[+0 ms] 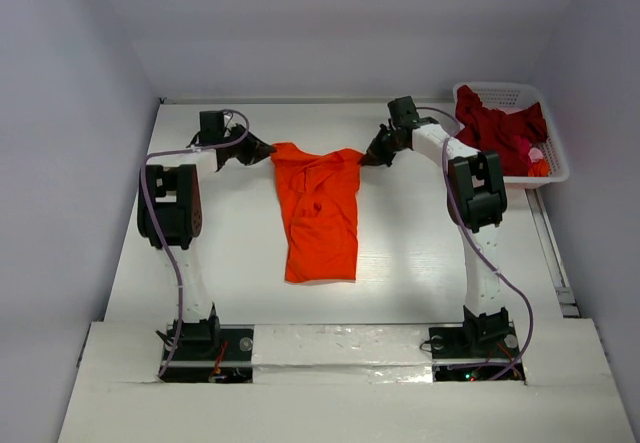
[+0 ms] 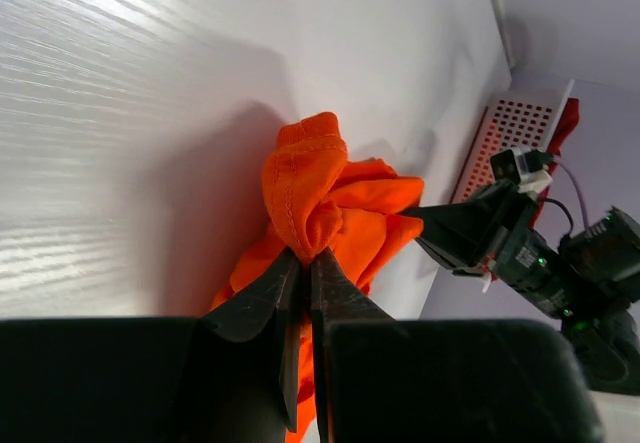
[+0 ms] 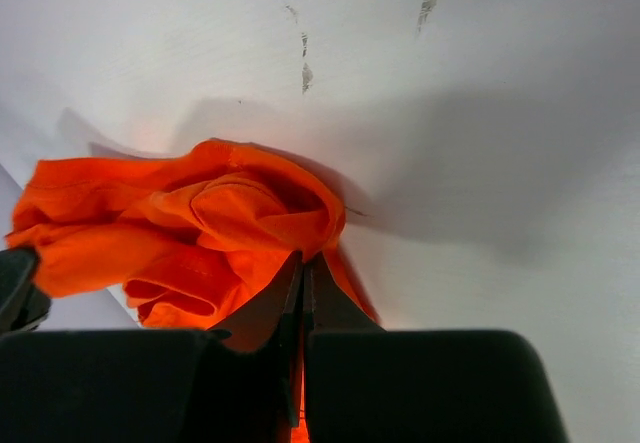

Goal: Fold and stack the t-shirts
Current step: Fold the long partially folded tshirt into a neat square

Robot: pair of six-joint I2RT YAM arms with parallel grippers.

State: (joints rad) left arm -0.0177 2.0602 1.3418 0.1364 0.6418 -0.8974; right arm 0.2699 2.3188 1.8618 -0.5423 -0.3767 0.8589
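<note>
**Tool state: both pressed together on the orange t-shirt**

Left tool (image 1: 262, 150) is pinching the left end of the orange t-shirt's (image 1: 320, 218) far edge. Right tool (image 1: 372, 155) is pinching the opposite end of that edge. The cloth spans between them.

View differences:
- Only the top view shows the whole garment. It lies at mid-surface, running from the two tools toward the arm bases, with its near end flat on the surface (image 1: 420, 263).
- The top and left wrist views show the crimson t-shirt (image 1: 495, 128), heaped inside the white basket (image 1: 560, 158) at the far right corner.
- The left wrist view shows a thin fold nipped between the closed fingers, with a stitched edge bunched beyond the tips. It also shows the right tool facing it across the cloth and the basket's perforated wall behind.
- The right wrist view shows bunched cloth at its closed tips, a shadow under the cloth, and dark scuff marks on the surface beyond.

Edges and room:
- Bare surface lies on both sides of the orange t-shirt and between it and the near edge.
- The far edge of the surface runs close behind both tools.
- The basket sits against the right edge, near the right arm.
</note>
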